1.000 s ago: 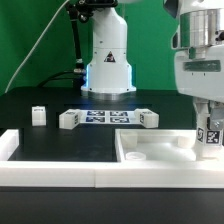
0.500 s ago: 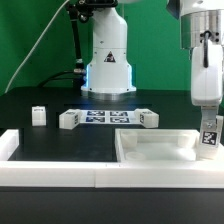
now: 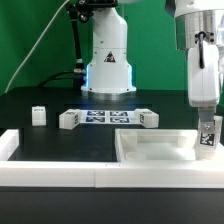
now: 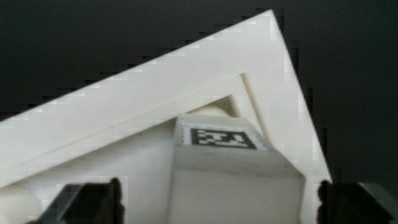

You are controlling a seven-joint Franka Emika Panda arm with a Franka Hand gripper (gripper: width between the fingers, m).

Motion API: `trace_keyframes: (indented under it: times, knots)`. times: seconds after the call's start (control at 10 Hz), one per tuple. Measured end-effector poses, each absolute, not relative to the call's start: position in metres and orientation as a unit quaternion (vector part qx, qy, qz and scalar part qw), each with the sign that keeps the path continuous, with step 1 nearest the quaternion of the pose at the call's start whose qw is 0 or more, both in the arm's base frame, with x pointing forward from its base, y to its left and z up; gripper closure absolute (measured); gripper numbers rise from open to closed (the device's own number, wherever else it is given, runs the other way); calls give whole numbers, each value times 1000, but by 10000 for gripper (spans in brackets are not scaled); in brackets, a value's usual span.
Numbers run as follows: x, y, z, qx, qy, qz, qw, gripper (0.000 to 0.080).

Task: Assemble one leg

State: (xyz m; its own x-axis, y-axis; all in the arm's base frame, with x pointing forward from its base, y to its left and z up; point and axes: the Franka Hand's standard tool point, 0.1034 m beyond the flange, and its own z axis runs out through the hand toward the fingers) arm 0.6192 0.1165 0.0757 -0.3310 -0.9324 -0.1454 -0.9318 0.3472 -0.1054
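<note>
A leg [image 3: 208,136], a short white post with a black-and-white tag, stands upright in the corner of the white panel [image 3: 150,150] at the exterior view's right. My gripper [image 3: 208,126] is straight above it with a finger on each side. In the wrist view the leg [image 4: 226,160] stands in the panel's corner [image 4: 249,70]. My gripper [image 4: 222,205] is open, with a gap between each dark finger [image 4: 89,200] and the leg.
Three more legs [image 3: 38,115] [image 3: 68,119] [image 3: 148,118] lie on the black table by the marker board [image 3: 108,117]. A white rail [image 3: 60,175] runs along the front. The robot base [image 3: 108,60] stands behind.
The hand has turned about its vertical axis and shows a narrower side. The leg has stayed in the panel's corner.
</note>
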Motion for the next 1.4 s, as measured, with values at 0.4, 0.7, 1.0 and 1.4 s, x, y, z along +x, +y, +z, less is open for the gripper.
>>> trace_keyframes:
  times: [0.4, 0.7, 1.0, 1.4]
  knots:
    - [619, 112, 75, -702, 707, -15, 87, 151]
    - [615, 123, 77, -797, 602, -15, 51, 151]
    - [612, 125, 80, -893, 450, -7, 9, 151]
    - [616, 120, 81, -958, 286, -17, 10, 151]
